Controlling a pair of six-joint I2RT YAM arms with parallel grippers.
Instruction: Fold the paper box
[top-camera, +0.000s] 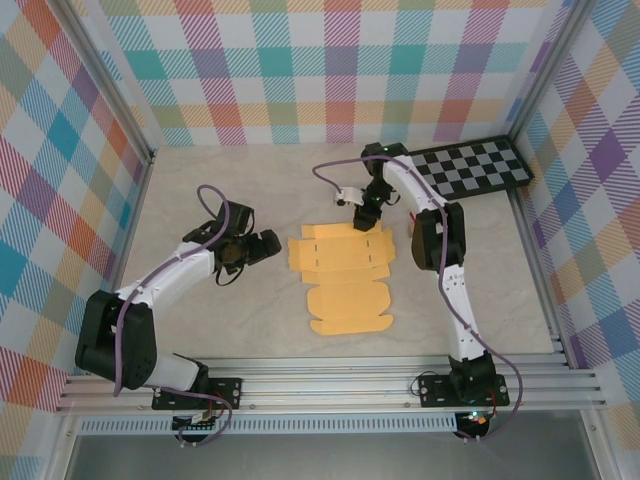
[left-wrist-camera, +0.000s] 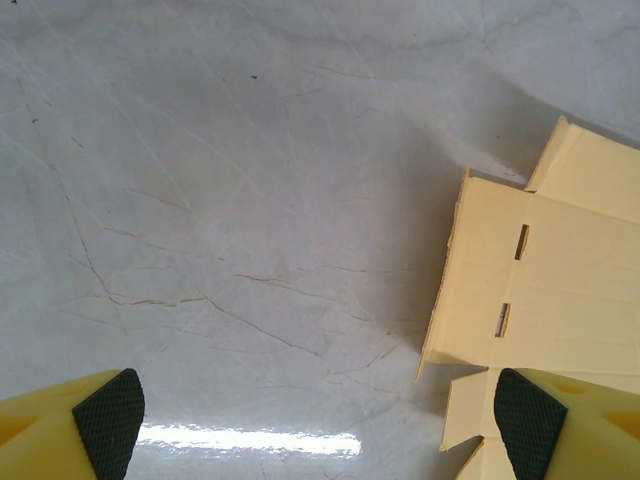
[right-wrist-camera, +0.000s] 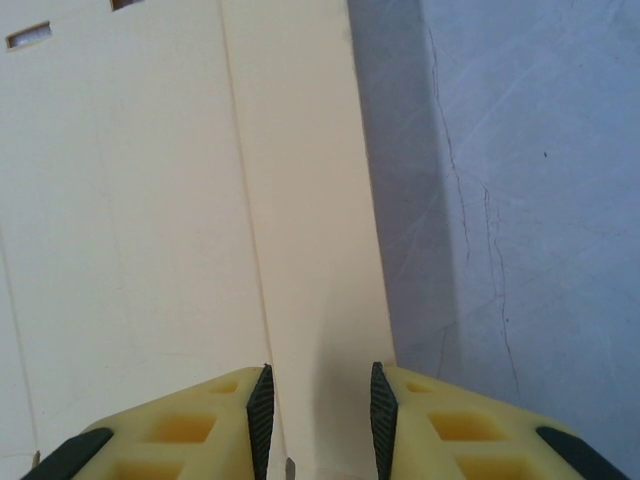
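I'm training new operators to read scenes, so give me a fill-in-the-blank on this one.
The left hand has its jaws wide ___. It sits off the paper box's ___ edge. The checkerboard lies in the far ___ corner of the table.
Missing words: open; left; right.

The right claw (right-wrist-camera: 318, 405) is not pinching the paper box (right-wrist-camera: 130, 220) flap.
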